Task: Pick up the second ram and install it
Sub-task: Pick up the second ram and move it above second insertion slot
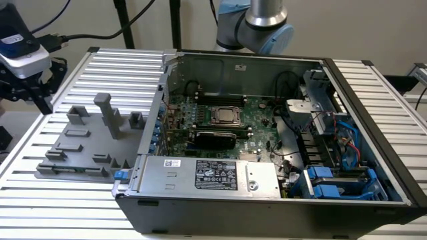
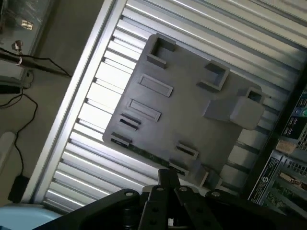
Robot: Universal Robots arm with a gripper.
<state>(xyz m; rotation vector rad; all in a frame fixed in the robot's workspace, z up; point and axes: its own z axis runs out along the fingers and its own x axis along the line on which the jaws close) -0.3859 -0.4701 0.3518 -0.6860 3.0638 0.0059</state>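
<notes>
You have an open computer case (image 1: 267,212) lying on a slatted metal table (image 1: 60,205). Inside the case, a green motherboard (image 1: 257,112) covers the floor. A square silver processor (image 1: 225,116) sits near the middle, with a black card (image 1: 213,137) just beside it, toward the case's near wall. A silver power supply (image 1: 213,175) runs along that near wall, and blue drive brackets (image 1: 333,182) fill the corner at the exterior view's right. Outside the case, just beside its wall at the exterior view's left, a grey holder plate (image 1: 93,145) rests on the table with a tall post (image 1: 107,112) upright on it.
</notes>
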